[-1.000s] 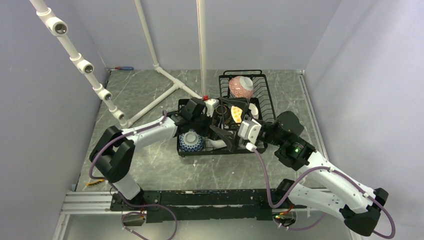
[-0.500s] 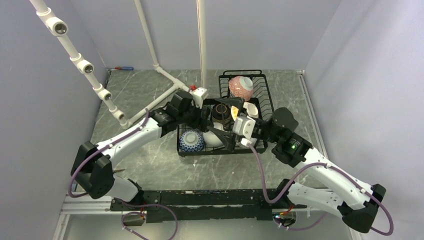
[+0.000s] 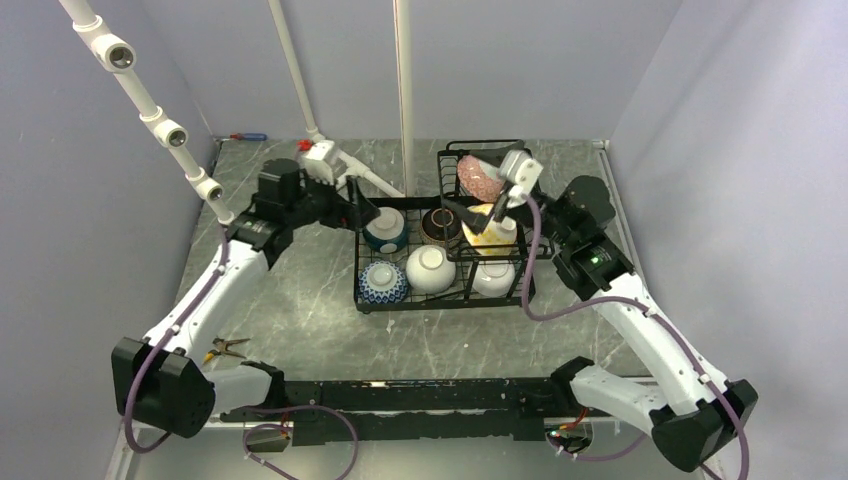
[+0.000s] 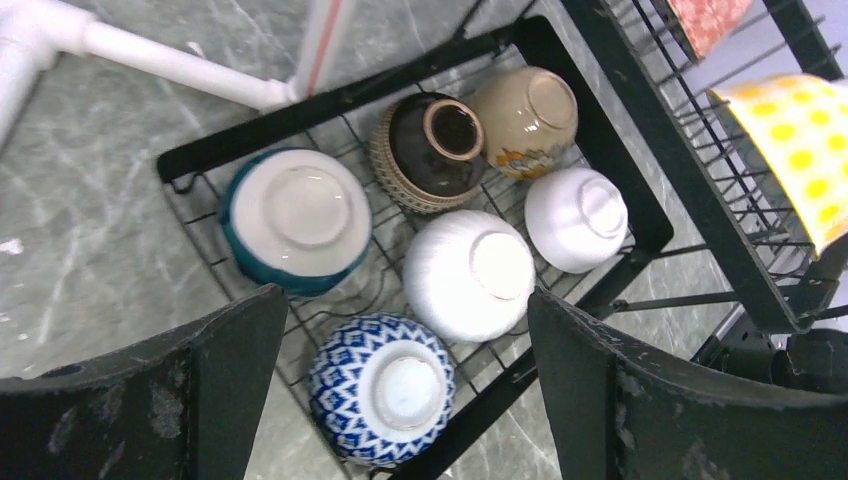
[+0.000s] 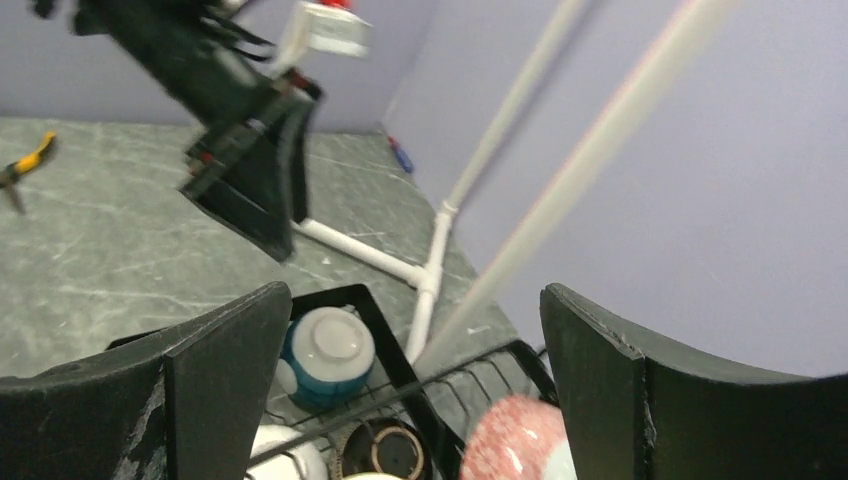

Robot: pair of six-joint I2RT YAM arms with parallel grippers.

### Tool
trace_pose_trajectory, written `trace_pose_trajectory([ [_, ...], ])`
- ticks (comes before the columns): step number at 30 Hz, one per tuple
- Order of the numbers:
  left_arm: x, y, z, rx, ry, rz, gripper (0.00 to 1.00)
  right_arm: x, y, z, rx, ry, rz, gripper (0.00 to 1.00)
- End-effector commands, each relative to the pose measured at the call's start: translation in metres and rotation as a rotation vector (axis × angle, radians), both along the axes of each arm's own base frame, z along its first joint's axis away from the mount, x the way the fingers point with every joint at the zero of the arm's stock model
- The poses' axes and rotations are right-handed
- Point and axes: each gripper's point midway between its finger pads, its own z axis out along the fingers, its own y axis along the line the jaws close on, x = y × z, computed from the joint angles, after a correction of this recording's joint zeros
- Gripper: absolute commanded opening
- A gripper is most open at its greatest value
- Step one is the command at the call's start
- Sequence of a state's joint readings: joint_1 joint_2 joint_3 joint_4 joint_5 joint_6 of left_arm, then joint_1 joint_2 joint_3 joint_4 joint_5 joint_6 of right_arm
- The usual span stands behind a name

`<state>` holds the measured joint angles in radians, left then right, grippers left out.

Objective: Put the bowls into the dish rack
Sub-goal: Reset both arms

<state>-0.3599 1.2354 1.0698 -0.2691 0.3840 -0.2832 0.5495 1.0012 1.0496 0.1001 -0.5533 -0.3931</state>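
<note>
Loading looks done: every bowl I can see sits in the dish rack (image 3: 440, 305).

Six bowls sit in the lower tray (image 4: 605, 130), mostly foot-up, among them the teal-and-white bowl (image 4: 295, 220) and the blue-patterned bowl (image 4: 382, 388). The yellow-dotted bowl (image 4: 790, 150) and the pink bowl (image 3: 480, 177) are in the raised basket (image 4: 700, 190). I see none on the bench (image 3: 300, 330). My left claw (image 4: 405, 295) hangs released and empty near the rack's left end, and my right claw (image 5: 417, 292) is released and empty above the basket. Next, I'd judge, pull both arms clear without clipping the wires.
</note>
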Motion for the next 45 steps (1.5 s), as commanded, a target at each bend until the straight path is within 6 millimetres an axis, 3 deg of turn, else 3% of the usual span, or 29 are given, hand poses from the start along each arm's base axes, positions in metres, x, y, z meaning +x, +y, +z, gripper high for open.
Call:
trace_pose_trajectory([
  [1,0.0,0.022,0.017,-0.116,-0.034,-0.03,0.95,0.02,-0.039,0.034,0.212,0.052,-0.105,1.0],
  [5,0.006,0.05,0.015,-0.171,-0.053,0.01,0.95,0.052,-0.104,0.037,0.412,0.123,-0.325,1.0],
  [9,0.008,0.069,0.01,-0.181,-0.102,0.039,0.95,0.077,-0.18,0.025,0.617,0.171,-0.569,1.0],
  [15,0.018,0.093,0.013,-0.119,-0.283,0.148,0.95,0.092,-0.292,-0.035,0.831,0.186,-1.022,1.0],
  [19,0.026,0.117,0.01,-0.062,-0.37,0.286,0.95,0.08,-0.363,-0.087,0.849,0.151,-1.368,1.0],
  [21,0.031,0.129,0.003,-0.033,-0.389,0.36,0.95,0.069,-0.38,-0.108,0.851,0.14,-1.479,1.0],
  [26,0.041,0.161,-0.025,0.055,-0.404,0.523,0.95,0.048,-0.392,-0.171,0.818,0.18,-1.609,1.0],
  [28,0.043,0.177,-0.038,0.092,-0.398,0.606,0.95,0.042,-0.388,-0.197,0.814,0.22,-1.611,1.0],
  [33,0.036,0.205,-0.073,0.222,-0.425,0.711,0.95,0.043,-0.366,-0.238,0.768,0.292,-1.499,1.0],
  [36,0.034,0.218,-0.095,0.242,-0.425,0.783,0.95,0.047,-0.357,-0.245,0.731,0.277,-1.438,1.0],
  [39,0.038,0.216,-0.114,0.275,-0.422,0.753,0.95,0.055,-0.349,-0.239,0.694,0.265,-1.384,1.0],
  [44,0.055,0.203,-0.118,0.366,-0.466,0.611,0.95,0.068,-0.337,-0.229,0.654,0.233,-1.297,1.0],
  [45,0.059,0.204,-0.111,0.371,-0.518,0.614,0.95,0.069,-0.335,-0.228,0.667,0.23,-1.285,1.0],
])
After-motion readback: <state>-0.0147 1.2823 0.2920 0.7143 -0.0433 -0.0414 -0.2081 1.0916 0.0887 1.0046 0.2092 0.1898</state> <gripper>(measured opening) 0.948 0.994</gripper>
